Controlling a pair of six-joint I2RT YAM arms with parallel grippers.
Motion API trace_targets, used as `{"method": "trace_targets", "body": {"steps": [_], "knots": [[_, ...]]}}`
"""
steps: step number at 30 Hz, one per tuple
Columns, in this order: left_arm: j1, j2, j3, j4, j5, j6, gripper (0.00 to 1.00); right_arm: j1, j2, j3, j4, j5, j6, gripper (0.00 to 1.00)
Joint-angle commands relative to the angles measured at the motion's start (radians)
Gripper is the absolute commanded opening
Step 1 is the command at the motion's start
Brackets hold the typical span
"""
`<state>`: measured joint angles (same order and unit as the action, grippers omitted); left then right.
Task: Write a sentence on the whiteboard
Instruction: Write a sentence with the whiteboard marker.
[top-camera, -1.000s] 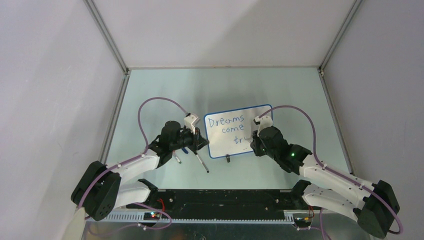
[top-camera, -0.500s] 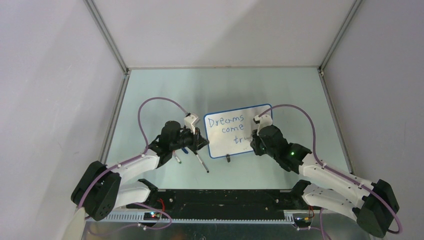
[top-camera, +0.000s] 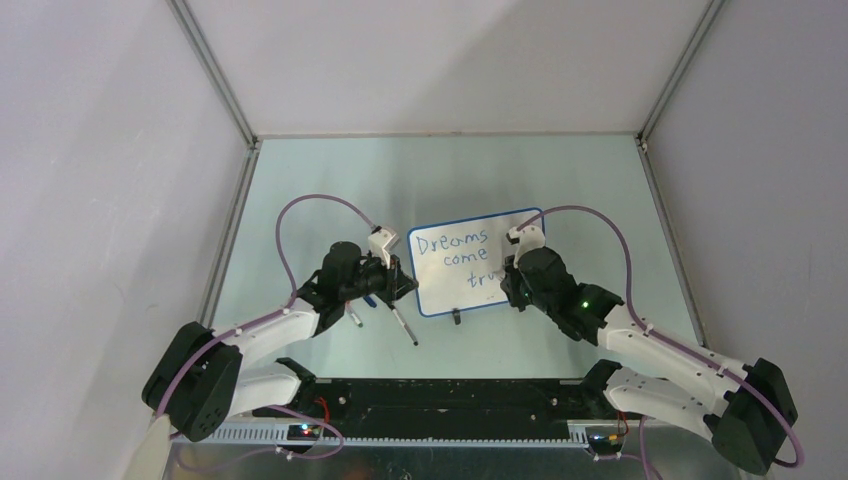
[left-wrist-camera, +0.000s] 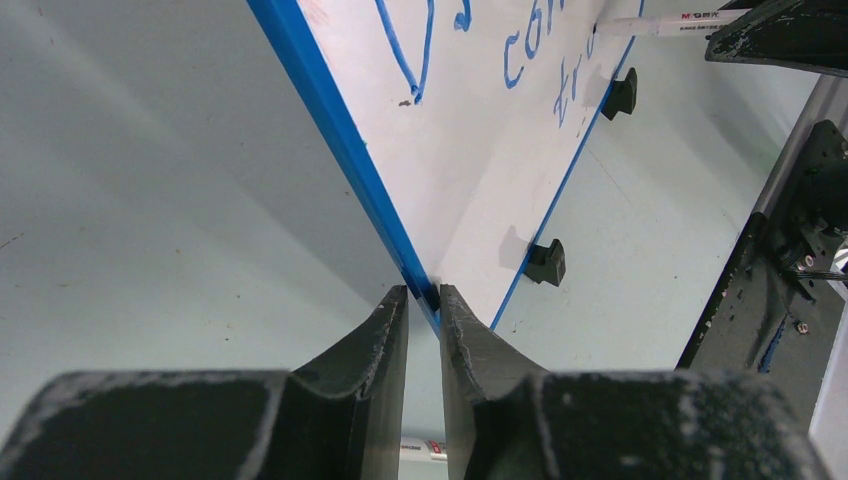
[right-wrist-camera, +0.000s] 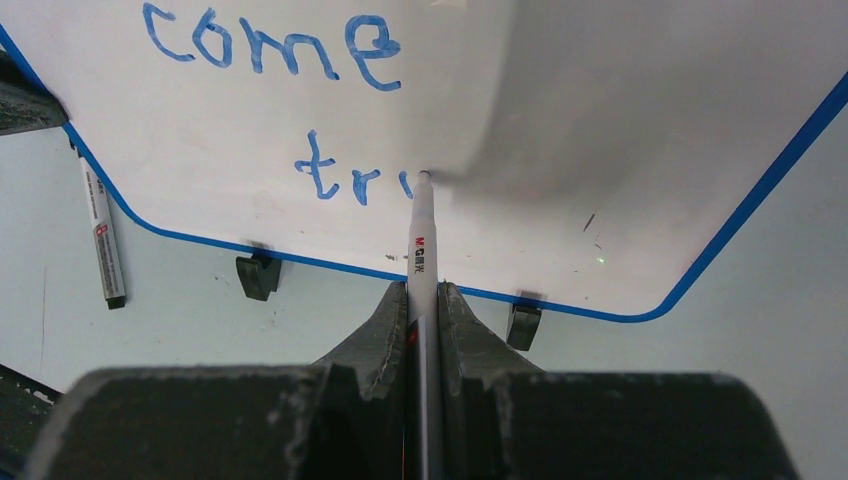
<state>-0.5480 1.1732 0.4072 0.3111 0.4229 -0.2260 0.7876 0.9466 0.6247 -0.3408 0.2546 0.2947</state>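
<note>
- The whiteboard (top-camera: 440, 290) lies mid-table, between both arms. The left pincer (left-wrist-camera: 422, 295) is clenched on its blue left rim.
- The right pincer (right-wrist-camera: 425, 300) grasps a marker (right-wrist-camera: 419, 235), whose tip touches the board just right of "tr" and a stroke begun after it.
- The sentence (top-camera: 452, 243) likely continues rightward from the tip, on the right arm's side.

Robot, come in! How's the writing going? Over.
Left gripper clamped on whiteboard rim. Right gripper shut on marker, tip on board. Sentence reads "Dreams come tr", unfinished. Spare marker beside board, not blocking.
</note>
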Motion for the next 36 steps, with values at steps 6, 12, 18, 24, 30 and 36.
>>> {"method": "trace_targets", "body": {"steps": [6, 12, 18, 24, 30, 36], "knots": [[-0.006, -0.005, 0.031, 0.014, 0.013, 0.025, 0.23, -0.006, 0.015, 0.04, -0.014, 0.011, 0.011, 0.0], [-0.005, -0.006, 0.03, 0.015, 0.012, 0.025, 0.23, -0.004, -0.002, 0.015, -0.019, 0.008, 0.028, 0.0], [-0.005, -0.007, 0.03, 0.016, 0.012, 0.025, 0.23, -0.004, -0.012, -0.002, -0.027, 0.005, 0.041, 0.0], [-0.006, -0.007, 0.03, 0.017, 0.012, 0.025, 0.23, -0.004, -0.02, -0.007, -0.039, 0.007, 0.048, 0.0], [-0.005, -0.008, 0.03, 0.017, 0.012, 0.025, 0.23, -0.005, -0.029, -0.011, -0.045, 0.012, 0.052, 0.0], [-0.005, -0.009, 0.029, 0.017, 0.011, 0.025, 0.23, -0.006, -0.051, -0.011, -0.026, -0.011, 0.041, 0.0]]}}
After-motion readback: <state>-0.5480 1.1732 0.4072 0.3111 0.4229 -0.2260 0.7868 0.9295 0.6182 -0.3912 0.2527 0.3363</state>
